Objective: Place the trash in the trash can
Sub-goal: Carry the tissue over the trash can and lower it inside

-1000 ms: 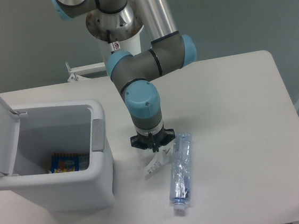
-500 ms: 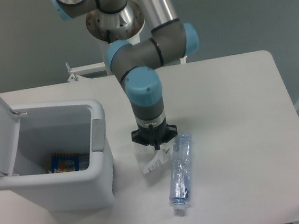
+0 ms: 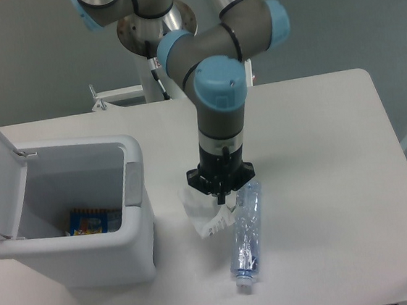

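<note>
While the trash can stands lid-up well to the tool's left, the tool hangs over the wrapper, apparently pinching its upper edge; the bottle lies just right on the bench, its long axis running toward the camera.

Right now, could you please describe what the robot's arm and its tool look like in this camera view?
The arm is built of grey cylindrical joint housings with light-blue round end caps, linked by shiny silver metal tubes. A thin dark cable runs beside the upper joint. At the wrist a black, flanged collar carries the small black tool, whose fingers are too small to make out.
</note>
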`<state>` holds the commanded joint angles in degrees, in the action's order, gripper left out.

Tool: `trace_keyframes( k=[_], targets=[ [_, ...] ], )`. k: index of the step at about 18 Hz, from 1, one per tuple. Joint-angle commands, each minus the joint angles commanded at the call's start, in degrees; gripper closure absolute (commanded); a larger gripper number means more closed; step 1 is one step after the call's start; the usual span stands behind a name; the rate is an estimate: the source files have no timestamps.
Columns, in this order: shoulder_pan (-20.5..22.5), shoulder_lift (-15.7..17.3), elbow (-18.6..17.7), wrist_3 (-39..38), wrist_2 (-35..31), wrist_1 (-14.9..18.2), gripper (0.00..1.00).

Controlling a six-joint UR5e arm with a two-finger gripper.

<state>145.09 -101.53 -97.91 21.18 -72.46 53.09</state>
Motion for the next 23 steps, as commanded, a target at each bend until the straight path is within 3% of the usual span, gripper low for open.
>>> trace_keyframes(
  k=[4, 8, 10, 16, 21, 23],
  targets=[
    [5.9, 2.9, 2.6, -1.9, 15.4, 0.0, 0.98],
    [5.8, 4.4, 6.5, -9.0, 17.6, -0.1, 0.98],
    [4.5, 5.9, 8.3, -12.8, 17.9, -0.1, 0.98],
    [-2.0, 12.5, 7.4, -15.9, 17.2, -0.5, 0.98],
    [-8.4, 12.6, 6.9, -14.9, 16.7, -1.1, 0.98],
    [-10.1, 12.1, 6.2, -10.8, 16.6, -1.1, 0.99]
  ],
)
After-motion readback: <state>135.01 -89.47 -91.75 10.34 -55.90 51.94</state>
